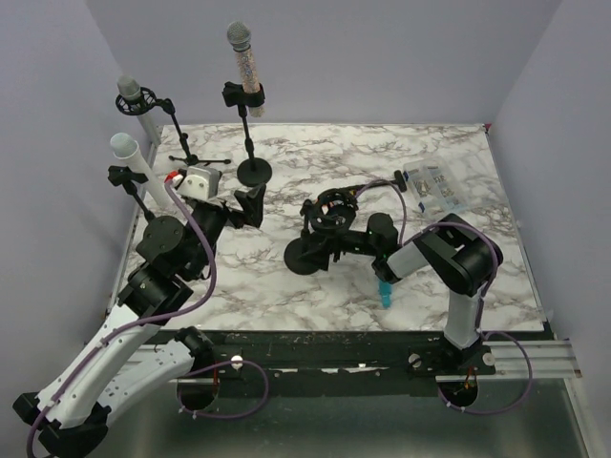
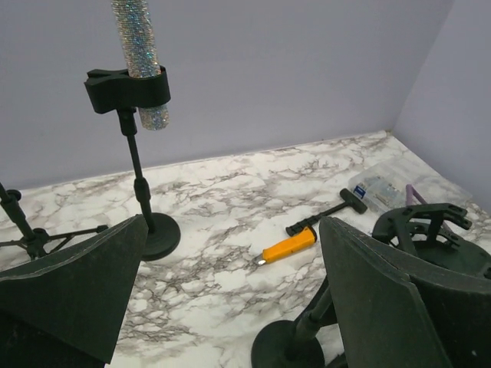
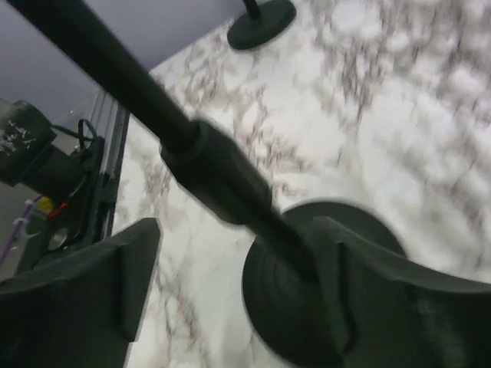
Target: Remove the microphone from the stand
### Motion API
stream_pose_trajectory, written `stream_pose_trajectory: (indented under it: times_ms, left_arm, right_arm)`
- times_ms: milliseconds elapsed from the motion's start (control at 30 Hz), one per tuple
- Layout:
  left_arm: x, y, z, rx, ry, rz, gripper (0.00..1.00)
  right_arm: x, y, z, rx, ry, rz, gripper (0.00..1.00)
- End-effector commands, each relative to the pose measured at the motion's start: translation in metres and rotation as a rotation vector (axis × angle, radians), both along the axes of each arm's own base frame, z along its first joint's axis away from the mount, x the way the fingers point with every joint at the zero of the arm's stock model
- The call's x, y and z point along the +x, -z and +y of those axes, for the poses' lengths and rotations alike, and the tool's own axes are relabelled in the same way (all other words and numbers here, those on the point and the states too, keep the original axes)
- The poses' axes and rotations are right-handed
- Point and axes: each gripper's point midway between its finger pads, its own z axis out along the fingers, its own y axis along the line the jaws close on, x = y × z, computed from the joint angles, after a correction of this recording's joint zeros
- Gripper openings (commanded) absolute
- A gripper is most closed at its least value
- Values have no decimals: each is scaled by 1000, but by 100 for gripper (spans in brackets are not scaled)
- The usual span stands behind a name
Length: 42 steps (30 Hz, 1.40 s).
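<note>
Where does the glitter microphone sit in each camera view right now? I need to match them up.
Top external: glitter microphone stands upright, upper left of centre.
Left wrist: top left, running off the top edge.
Right wrist: not in it.
Shared landmark: the round base of the empty shock-mount stand, seen in all three.

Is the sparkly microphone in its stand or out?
In. The sparkly microphone stands upright, held by the black clip atop its stand.
</note>
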Motion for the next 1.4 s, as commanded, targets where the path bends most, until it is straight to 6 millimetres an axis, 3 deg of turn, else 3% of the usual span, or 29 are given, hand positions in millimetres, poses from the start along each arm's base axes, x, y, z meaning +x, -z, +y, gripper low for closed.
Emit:
stream_pose_trajectory:
  times_ms: [0,300,433,633,800,900,1033,1200,1367]
  left_arm:
    - [4,9,-12,44,16,9,99]
    - [4,21,-47,85,139,94,99]
    - [5,24,-61,73,185,180,98]
    - [-4,29,-84,-86,355,406,99]
    - [2,42,-93,-289,483,622,98]
    - [6,50,-97,-366,547,723,99]
    - [11,61,-107,-431,627,808,98]
    - [16,81,-117,-508,667,930,85]
    - [24,97,-113,-537,581,984,76]
  right_arm:
    - [-22,41,-15,-114,39,230,100]
    - [-33,23,-47,-157,209,332,100]
    - [-41,32,-68,-321,290,469,100]
    - [-69,40,-110,-486,411,584,100]
    - [-86,30,-128,-423,487,661,100]
    - [-78,10,-135,-307,602,720,100]
    - [-75,-15,-139,-239,619,667,100]
    - [-67,-20,-152,-271,700,634,100]
    - [-66,-19,-156,-280,722,629,100]
